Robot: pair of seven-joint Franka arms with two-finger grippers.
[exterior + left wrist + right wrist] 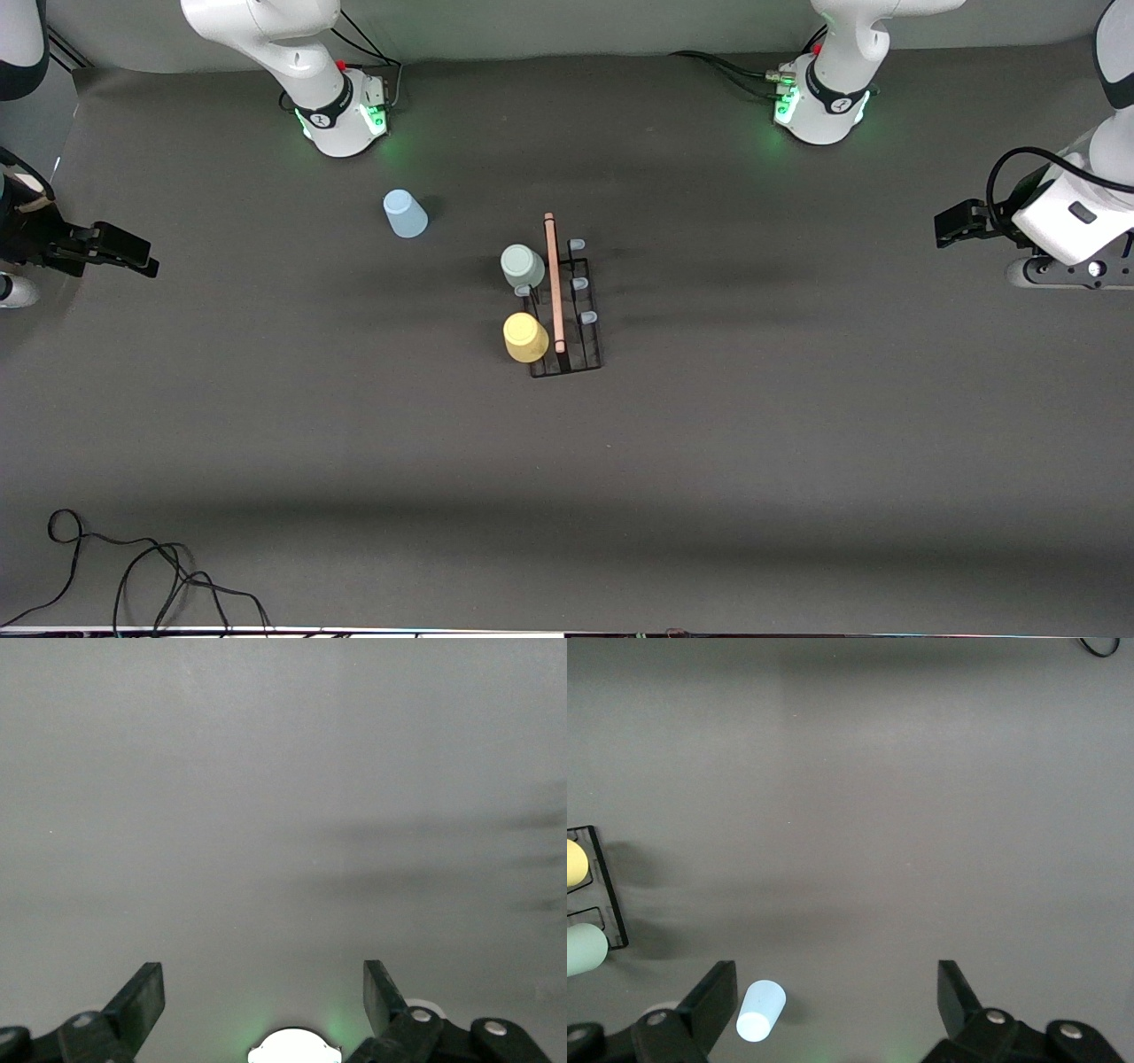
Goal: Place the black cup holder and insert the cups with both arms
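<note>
Front view, going across from the right arm's end: right end effector [142,261] hangs over the counter [797,461] edge at that end, jaws wide, empty. Right wrist view confirms, both fingers [713,997] spread with nothing between them. That arm waits.

Light blue cup [405,213] stands upside down on the counter near the right arm's base, well apart from the rack and not yet inserted. It's the one remaining cup.

Black cup holder [567,310] sits mid-counter, upright, wooden rod handle [555,279] running along its top. Pale green cup [522,267] and yellow cup [525,338] are both inverted on pegs on the side facing the right arm's end, the yellow one nearer the camera. Three pale-tipped pegs [579,283] on the other side are bare.

Left end effector [952,226] is over the counter edge at the left arm's end, jaws wide, empty; the left wrist view shows only bare surface. Also waiting.

Handling, my read: the cups are thin plastic, light, tapered and smooth, so they'll likely slip or deform under a hard pinch. Grip the blue one across its wall near the wider rim end, light force. The rack is a stiff wire frame, probably light enough to shift when a cup is pushed on; best hold is the rod, mid-length, to steady it.
</note>
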